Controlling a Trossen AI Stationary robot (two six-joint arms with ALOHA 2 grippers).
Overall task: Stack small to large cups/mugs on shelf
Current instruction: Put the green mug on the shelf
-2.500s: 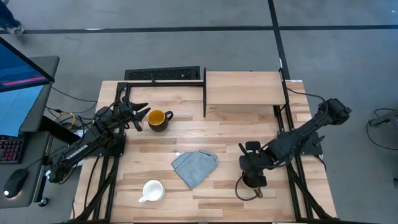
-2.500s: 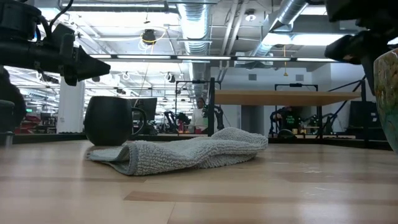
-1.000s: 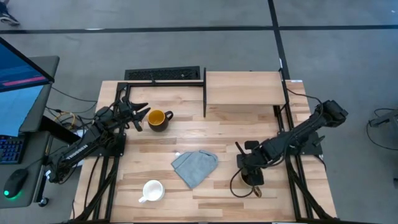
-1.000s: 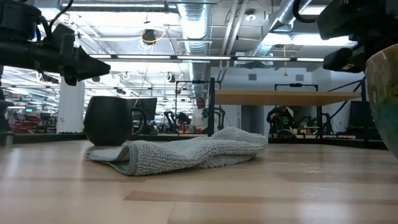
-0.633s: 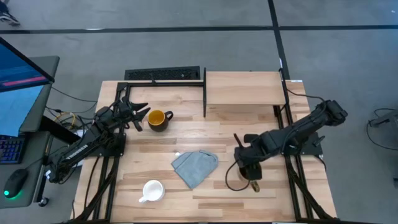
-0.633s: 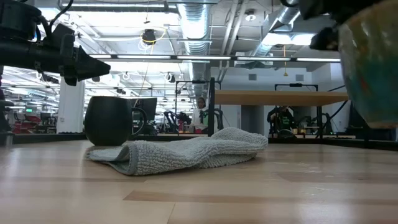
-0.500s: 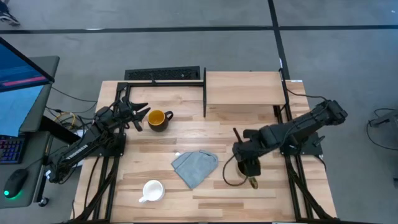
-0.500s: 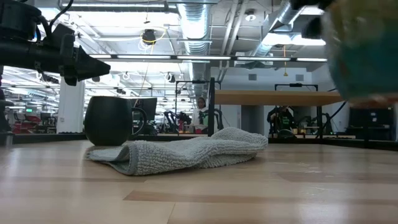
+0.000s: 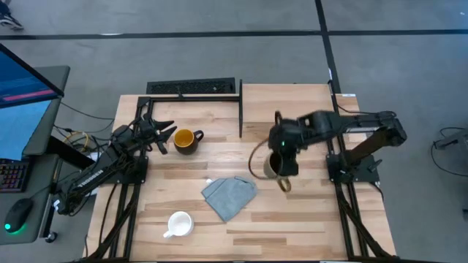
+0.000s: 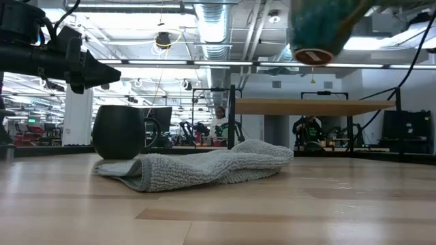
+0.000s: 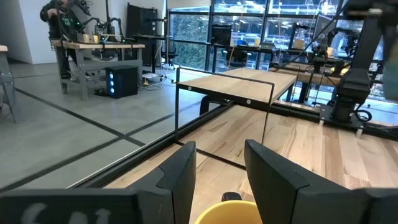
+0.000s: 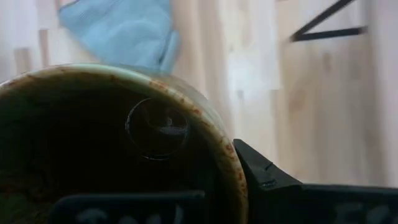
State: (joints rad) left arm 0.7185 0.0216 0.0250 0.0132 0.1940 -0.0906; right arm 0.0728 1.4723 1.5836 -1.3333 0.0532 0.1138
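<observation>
The right pincer (image 9: pixel 281 150) clamps the olive-tan mug (image 9: pixel 273 166) by its rim, hoisted high above the counter (image 9: pixel 314 212) to clear the shelf (image 9: pixel 287 103). The left pincer (image 9: pixel 162 136) waits, spread, beside the dark mug (image 9: pixel 186 140).

Robotics lab: exposed ceiling ducts (image 10: pixel 211 20), workbenches (image 11: pixel 102 46), glass walls (image 11: pixel 249 25).

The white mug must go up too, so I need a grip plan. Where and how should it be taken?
By its rim, from above: the white mug stands upright, mouth open, clear of the cloth. Put one finger inside the wall opposite the handle, which points toward the table's left front corner.
</observation>
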